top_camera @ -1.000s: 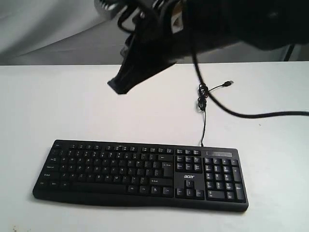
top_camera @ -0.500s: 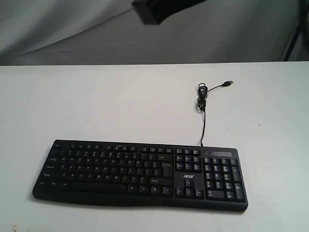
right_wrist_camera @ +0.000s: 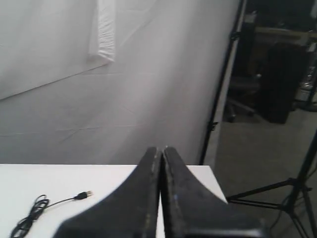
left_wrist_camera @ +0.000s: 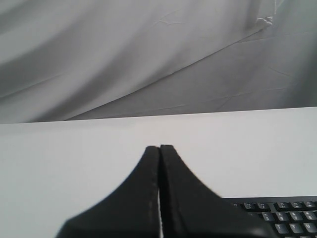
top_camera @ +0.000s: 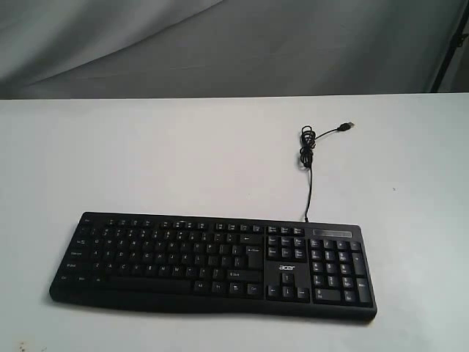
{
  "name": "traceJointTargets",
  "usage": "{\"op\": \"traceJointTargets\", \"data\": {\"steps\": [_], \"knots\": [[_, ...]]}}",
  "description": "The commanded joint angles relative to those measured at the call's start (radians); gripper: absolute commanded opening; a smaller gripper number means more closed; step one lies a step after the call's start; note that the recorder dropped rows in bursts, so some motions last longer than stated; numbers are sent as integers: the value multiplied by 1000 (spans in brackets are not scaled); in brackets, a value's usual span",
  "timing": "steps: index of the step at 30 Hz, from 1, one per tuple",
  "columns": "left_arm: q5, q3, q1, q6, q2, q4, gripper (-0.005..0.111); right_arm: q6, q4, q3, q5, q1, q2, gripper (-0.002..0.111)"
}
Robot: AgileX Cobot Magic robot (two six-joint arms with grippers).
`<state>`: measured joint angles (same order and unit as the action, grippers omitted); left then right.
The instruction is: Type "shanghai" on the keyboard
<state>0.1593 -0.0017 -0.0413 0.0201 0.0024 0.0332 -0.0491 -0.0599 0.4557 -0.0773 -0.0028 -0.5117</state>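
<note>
The black keyboard [top_camera: 212, 264] lies near the front of the white table [top_camera: 183, 154], its thin USB cable [top_camera: 308, 158] running back to a loose plug. Neither arm shows in the exterior view. In the left wrist view my left gripper [left_wrist_camera: 159, 147] is shut with nothing in it, held above the bare table, and a corner of the keyboard [left_wrist_camera: 282, 218] shows beside it. In the right wrist view my right gripper [right_wrist_camera: 160, 148] is also shut and empty, raised near the table's edge, with the cable [right_wrist_camera: 44, 206] and its plug off to one side.
A grey cloth backdrop [top_camera: 220, 44] hangs behind the table. Beyond the table's edge in the right wrist view stand a black pole [right_wrist_camera: 225, 74] and tripod legs [right_wrist_camera: 277, 191] on the floor.
A black arm that hung over the table's back a second ago has lifted up and out of the exterior view. The keyboard and cable have not moved.
</note>
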Motion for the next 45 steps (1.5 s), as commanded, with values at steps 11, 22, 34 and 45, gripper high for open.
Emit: {"op": "traceJointTargets", "data": {"steps": [11, 22, 34, 45], "knots": [[-6, 2, 6, 3, -2, 0, 0, 49, 37, -456, -228, -139, 512, 0], [-6, 2, 6, 3, -2, 0, 0, 42, 71, -456, -265, -137, 512, 0], [-6, 2, 6, 3, -2, 0, 0, 42, 71, -456, -265, -137, 512, 0], [-6, 2, 6, 3, -2, 0, 0, 42, 69, -456, -265, -137, 512, 0]]}}
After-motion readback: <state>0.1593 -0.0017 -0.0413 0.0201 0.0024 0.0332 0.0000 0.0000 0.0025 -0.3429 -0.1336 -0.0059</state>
